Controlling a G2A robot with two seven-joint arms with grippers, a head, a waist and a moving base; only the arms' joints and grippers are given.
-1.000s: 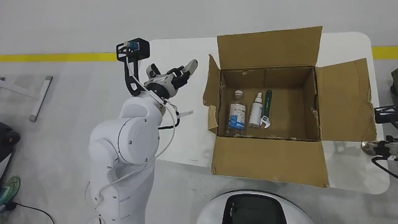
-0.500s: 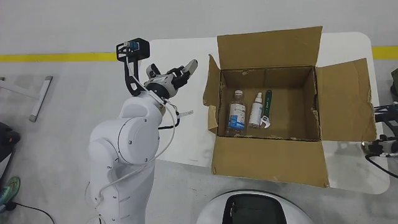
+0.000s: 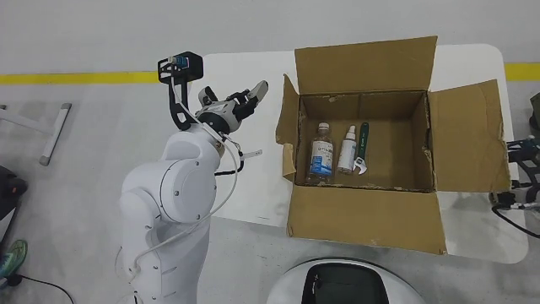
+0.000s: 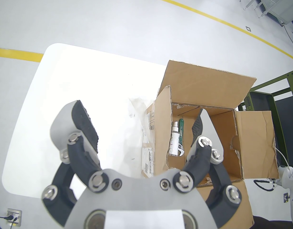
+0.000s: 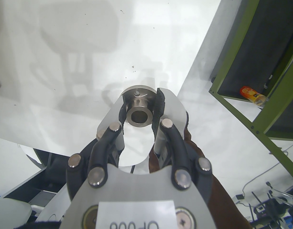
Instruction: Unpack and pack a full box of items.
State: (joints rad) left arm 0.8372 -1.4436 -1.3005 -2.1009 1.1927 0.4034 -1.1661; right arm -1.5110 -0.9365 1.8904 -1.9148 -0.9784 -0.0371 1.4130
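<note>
An open cardboard box (image 3: 364,213) stands on the white table (image 3: 253,186). Inside lie a clear bottle (image 3: 321,157), a white spray bottle (image 3: 347,151) and a green-handled wrench (image 3: 362,147). My left gripper (image 3: 253,95) hangs open above the table left of the box; in the left wrist view the left gripper (image 4: 139,110) is empty, with the box (image 4: 208,89) beyond it. My right gripper (image 5: 140,104) is closing around a small metal flanged bushing (image 5: 138,118) standing on the table near its right edge. Dark parts of that arm (image 3: 521,196) show at the table's right edge.
A green metal rack (image 5: 234,55) stands just off the table's right side, with an orange can (image 5: 253,94) on its shelf. The box flaps (image 3: 468,135) spread outward on all sides. Bare table lies left of the box.
The arm parts at the table's right edge have slid slightly inward to the left. The left arm and the box contents have not moved.
</note>
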